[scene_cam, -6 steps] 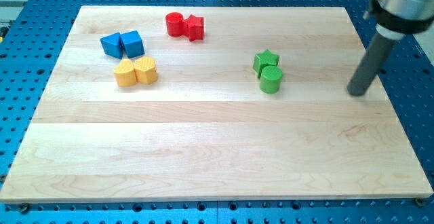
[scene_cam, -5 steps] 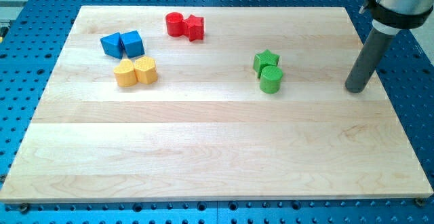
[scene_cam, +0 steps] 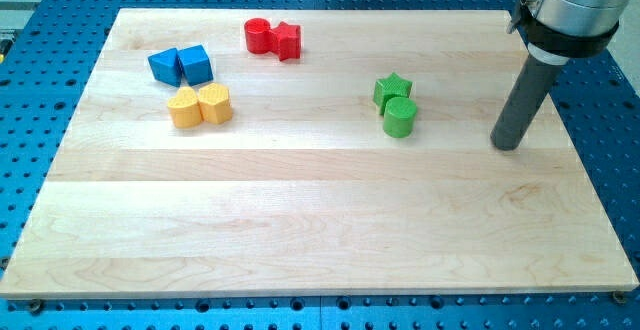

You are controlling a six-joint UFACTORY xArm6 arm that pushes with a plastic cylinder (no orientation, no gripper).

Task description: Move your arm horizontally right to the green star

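Note:
The green star (scene_cam: 391, 88) lies right of the board's centre, touching a green cylinder (scene_cam: 400, 117) just below it. My tip (scene_cam: 506, 147) rests on the wooden board (scene_cam: 320, 230) well to the right of both green blocks and a little lower than the star, clear of them. The dark rod rises from the tip toward the view's top right.
A red cylinder (scene_cam: 258, 35) and a red star (scene_cam: 287, 40) touch near the top centre. Two blue blocks (scene_cam: 163, 66) (scene_cam: 195, 64) sit at the upper left, with two yellow blocks (scene_cam: 184, 107) (scene_cam: 215, 102) just below them.
My tip has slid left and slightly down, closing part of the gap to the green blocks. No block has moved.

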